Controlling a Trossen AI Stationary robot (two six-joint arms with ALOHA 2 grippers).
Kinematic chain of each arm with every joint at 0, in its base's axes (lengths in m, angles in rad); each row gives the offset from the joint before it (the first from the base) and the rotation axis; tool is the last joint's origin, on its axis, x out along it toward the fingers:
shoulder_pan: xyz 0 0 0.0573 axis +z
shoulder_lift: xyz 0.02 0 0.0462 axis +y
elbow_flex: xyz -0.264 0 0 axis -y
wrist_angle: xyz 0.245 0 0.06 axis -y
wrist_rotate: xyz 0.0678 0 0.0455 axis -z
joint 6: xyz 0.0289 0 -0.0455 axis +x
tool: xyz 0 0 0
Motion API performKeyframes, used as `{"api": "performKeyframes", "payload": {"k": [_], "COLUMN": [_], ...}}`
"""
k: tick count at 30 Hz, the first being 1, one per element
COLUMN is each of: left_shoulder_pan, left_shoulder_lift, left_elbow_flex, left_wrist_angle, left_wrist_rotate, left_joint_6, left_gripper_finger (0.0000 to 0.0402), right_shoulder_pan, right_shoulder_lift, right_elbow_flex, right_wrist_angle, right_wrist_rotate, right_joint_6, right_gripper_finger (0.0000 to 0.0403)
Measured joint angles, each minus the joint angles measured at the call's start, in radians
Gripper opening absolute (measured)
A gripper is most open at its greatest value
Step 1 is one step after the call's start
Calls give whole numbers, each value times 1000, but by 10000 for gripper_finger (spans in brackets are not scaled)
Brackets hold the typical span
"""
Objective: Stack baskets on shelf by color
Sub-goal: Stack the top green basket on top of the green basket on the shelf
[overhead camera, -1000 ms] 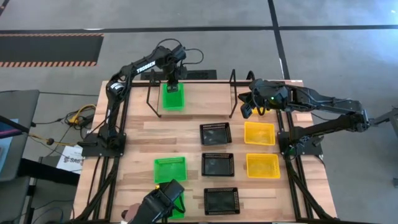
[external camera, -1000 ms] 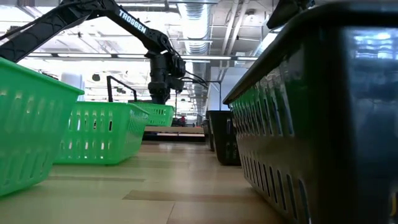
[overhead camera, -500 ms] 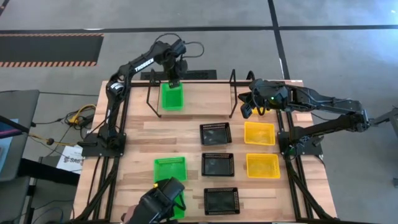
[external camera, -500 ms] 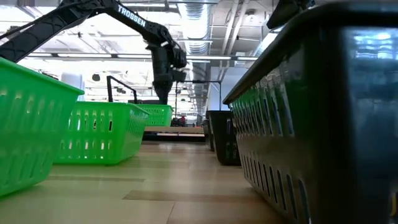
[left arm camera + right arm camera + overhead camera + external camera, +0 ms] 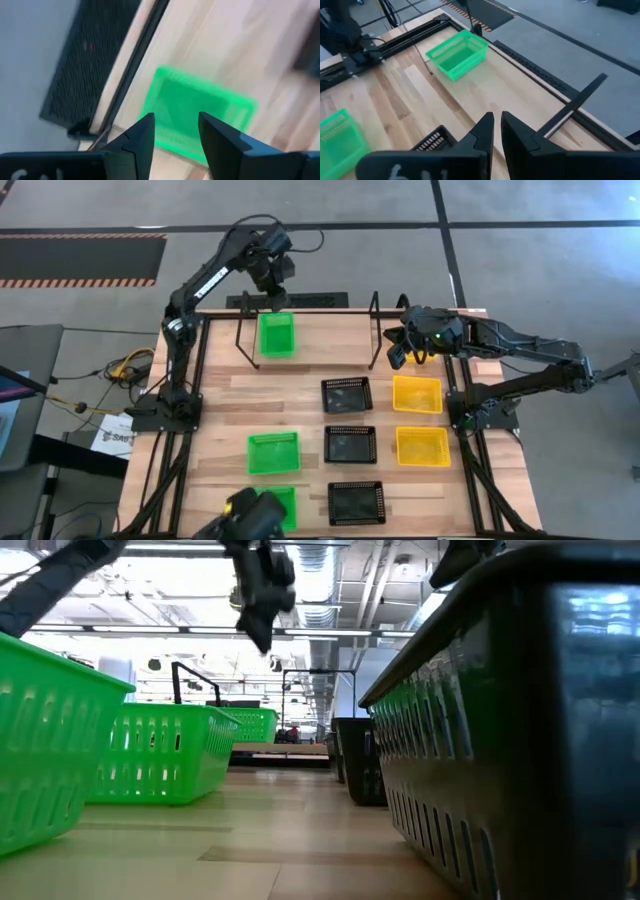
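One green basket rests flat on the left end of the shelf, a light plank on black wire legs. My left gripper hangs open high above that basket's far end, touching nothing. On the table lie two more green baskets, three black ones and three yellow ones. My right gripper waits in the air over the shelf's right end, its fingers a narrow gap apart with nothing between them.
The shelf's wire legs stand up at both ends of the plank. A dark object reaches in from the near edge, partly over the nearest green basket. The shelf's middle and right stretch is bare wood.
My left gripper has let go of the green basket on the shelf and risen fast, drifting a little toward the table's far edge. The basket stays flat where it was on the shelf's left end.
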Motion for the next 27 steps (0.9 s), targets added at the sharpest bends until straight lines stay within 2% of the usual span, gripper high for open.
{"api": "performKeyframes", "payload": {"k": [7,11,14,20,27], "left_shoulder_pan": [-123,-215,-304,-528,-805], "left_shoulder_lift": [-167,-290,-398,-641,-880], "left_elbow_flex": [-3,-54,-140,-426,-844], "left_wrist_angle": [-2,-2,-3,-1,-1], "left_wrist_rotate": [-61,-210,-321,-474,-482], "left_joint_6": [-153,-335,-511,-957,-1499], "left_gripper_finger": [139,139,139,139,139], "right_shoulder_pan": [-54,-65,-64,-61,-61], "right_shoulder_lift": [-11,-25,-40,-68,-79], "right_elbow_flex": [0,0,0,0,0], "right_wrist_angle": [-32,-57,-79,-97,-96], "right_wrist_rotate": [-2,-2,-2,-3,-3], "right_joint_6": [-13,-14,-14,-13,-11], "right_gripper_finger": [59,59,59,59,59]}}
